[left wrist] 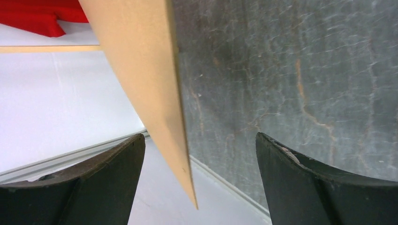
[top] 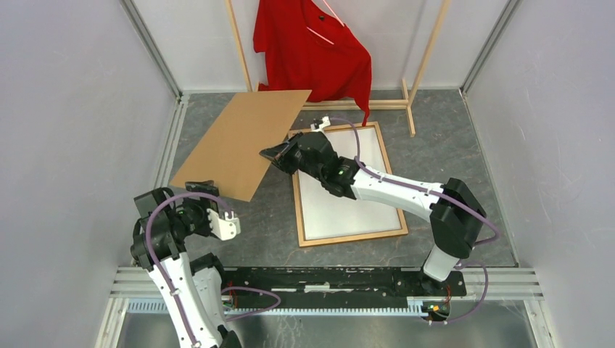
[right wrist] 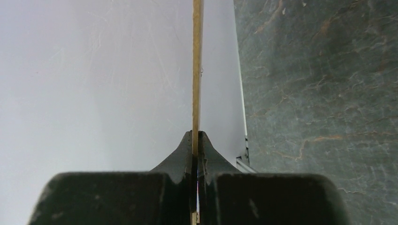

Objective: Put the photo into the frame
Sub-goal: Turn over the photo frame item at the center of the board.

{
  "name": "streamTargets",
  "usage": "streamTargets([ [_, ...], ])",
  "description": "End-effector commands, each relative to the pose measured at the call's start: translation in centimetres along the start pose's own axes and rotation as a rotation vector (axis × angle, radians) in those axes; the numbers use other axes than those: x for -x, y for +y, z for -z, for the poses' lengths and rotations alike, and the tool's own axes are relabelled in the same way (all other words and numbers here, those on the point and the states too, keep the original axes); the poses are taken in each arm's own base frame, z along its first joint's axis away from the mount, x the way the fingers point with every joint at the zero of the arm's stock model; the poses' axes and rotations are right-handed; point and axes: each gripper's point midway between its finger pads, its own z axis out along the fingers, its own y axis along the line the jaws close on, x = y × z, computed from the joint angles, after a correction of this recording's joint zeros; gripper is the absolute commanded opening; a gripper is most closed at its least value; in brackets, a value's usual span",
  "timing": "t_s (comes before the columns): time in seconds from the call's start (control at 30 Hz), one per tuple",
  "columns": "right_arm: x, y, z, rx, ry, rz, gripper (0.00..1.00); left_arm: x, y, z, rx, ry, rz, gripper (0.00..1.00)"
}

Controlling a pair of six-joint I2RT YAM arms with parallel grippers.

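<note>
Left hand (left wrist: pixel 199 138) sits closest to me: fingers spread wide, with the near corner of the brown backing board (top: pixel 239 141) hanging between them, touching neither as far as I can see. Right hand (right wrist: pixel 196 136) is pressed shut on the board's right edge, holding it tilted above the table (top: pixel 450 145), just left of the frame (top: pixel 355 238). Frame lies flat, center-right, with what I take for the photo (top: pixel 330 214) inside it, white back up. Print side is hidden, so I can't confirm. Photo should be light, thin, bendy and easy to crease. If it needs shifting, nudge at a corner or edge. Board looks stiff and light, so an edge pinch suits it.
</note>
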Motion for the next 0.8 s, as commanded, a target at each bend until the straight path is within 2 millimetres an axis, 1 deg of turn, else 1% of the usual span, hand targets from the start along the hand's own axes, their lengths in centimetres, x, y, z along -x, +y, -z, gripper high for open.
streamTargets([
  [0.0, 0.1, 9.2, 1.9, 0.282, 0.022, -0.099, 0.0, -0.3, 3.4, 0.2, 0.111, 0.005, -0.127, 0.91],
  [0.07, -0.1, 9.9, 2.1, 0.302, 0.034, -0.109, 0.0, 0.2, 3.8, 0.1, 0.13, -0.021, -0.143, 0.83],
  [0.13, 0.0, 10.1, 2.4, 0.309, 0.035, -0.118, 0.0, 0.4, 3.9, -0.1, 0.132, -0.039, -0.169, 0.77],
  [0.23, 0.3, 9.7, 3.0, 0.329, 0.028, -0.155, 0.0, 0.7, 4.1, -0.3, 0.137, -0.069, -0.195, 0.77],
  [0.33, -0.1, 9.0, 3.2, 0.346, 0.058, -0.193, 0.0, 1.5, 5.0, -0.4, 0.163, -0.119, -0.213, 0.77],
  [0.4, -0.5, 8.1, 3.3, 0.347, 0.083, -0.212, 0.0, 1.9, 5.9, -0.3, 0.197, -0.147, -0.229, 0.73],
  [0.43, -0.7, 7.9, 3.6, 0.357, 0.094, -0.226, 0.0, 2.0, 6.3, -0.3, 0.214, -0.158, -0.229, 0.67],
  [0.47, -0.8, 7.4, 3.7, 0.357, 0.1, -0.238, 0.0, 2.0, 6.5, -0.4, 0.22, -0.165, -0.244, 0.58],
  [0.5, -0.7, 7.2, 4.0, 0.363, 0.102, -0.247, 0.0, 1.9, 6.5, -0.5, 0.218, -0.163, -0.262, 0.47],
  [0.53, -0.7, 7.0, 4.1, 0.363, 0.105, -0.249, 0.0, 1.6, 6.4, -0.7, 0.213, -0.158, -0.273, 0.32],
  [0.57, -0.7, 6.9, 4.1, 0.36, 0.105, -0.247, 0.0, 1.4, 6.3, -0.9, 0.207, -0.15, -0.283, 0.21],
  [0.63, -1.1, 7.2, 3.9, 0.36, 0.123, -0.24, 0.0, 1.0, 6.4, -1.0, 0.206, -0.136, -0.294, 0.08],
  [0.7, -1.6, 7.6, 3.7, 0.367, 0.142, -0.236, 0.01, 0.8, 6.3, -1.0, 0.204, -0.13, -0.29, 0.05],
  [0.77, -2.3, 8.0, 3.5, 0.373, 0.168, -0.226, 0.06, 0.6, 6.4, -1.0, 0.202, -0.121, -0.29, 0.02],
])
